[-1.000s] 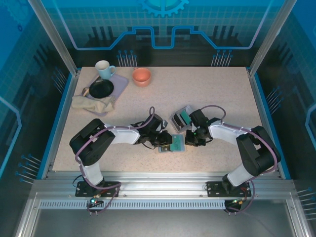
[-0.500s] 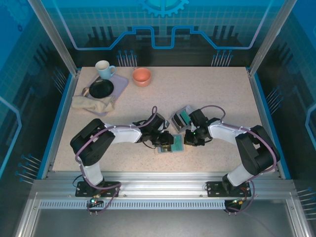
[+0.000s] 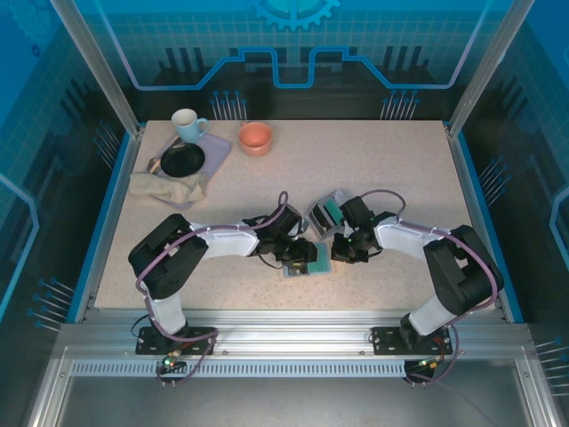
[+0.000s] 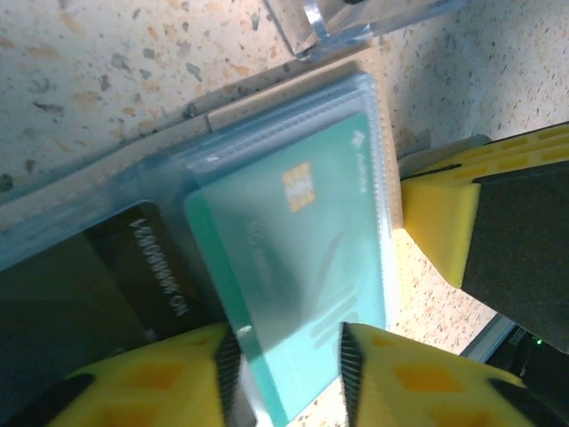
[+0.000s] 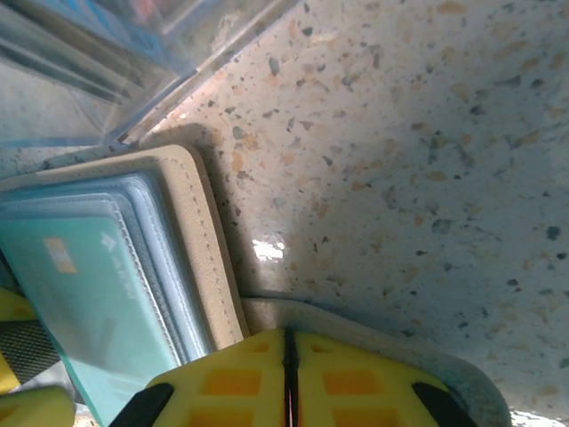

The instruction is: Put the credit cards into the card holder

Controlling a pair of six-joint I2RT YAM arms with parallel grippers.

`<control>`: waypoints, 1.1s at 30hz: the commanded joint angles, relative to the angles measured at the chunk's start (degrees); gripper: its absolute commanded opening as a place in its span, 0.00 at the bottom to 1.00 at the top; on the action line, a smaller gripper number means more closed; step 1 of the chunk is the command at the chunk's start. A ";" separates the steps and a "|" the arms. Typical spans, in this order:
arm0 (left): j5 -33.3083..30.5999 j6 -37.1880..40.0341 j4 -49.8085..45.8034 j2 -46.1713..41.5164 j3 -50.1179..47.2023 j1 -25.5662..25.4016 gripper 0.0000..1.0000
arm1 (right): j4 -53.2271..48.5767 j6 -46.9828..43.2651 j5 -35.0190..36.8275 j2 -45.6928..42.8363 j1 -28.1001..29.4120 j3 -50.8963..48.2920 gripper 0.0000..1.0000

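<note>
The left hand [image 4: 286, 347], at the frame's bottom edge, stands partly open. Its yellow ribbed pads straddle a glossy teal credit card [image 4: 293, 249] lying in a clear sleeve of the beige, stitched card holder [image 5: 209, 240] at centre. The right hand [image 5: 286, 351] is clenched shut against the holder's soft flap on the speckled desk [image 5: 400, 133].

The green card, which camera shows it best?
The left wrist camera: the green card sits large in the middle, gold chip clear. The right wrist camera catches one part of it at the edge; from the top camera it is a tiny green patch.
</note>
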 commanded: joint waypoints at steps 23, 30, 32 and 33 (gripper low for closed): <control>-11.05 0.98 -9.38 -13.08 -3.01 0.42 0.52 | -3.39 -1.05 1.18 -6.05 1.78 2.57 0.20; -7.74 -1.43 -7.77 -15.52 -2.91 6.07 0.61 | -7.53 -5.58 4.71 -13.84 -3.11 6.17 0.39; -5.40 -2.46 -6.86 -14.41 -1.77 8.05 0.63 | -7.45 -7.66 2.96 -13.48 -7.17 9.38 0.46; -4.31 -3.29 -6.26 -13.51 -1.00 8.97 0.64 | -7.50 -8.81 2.01 -12.55 -9.42 10.86 0.53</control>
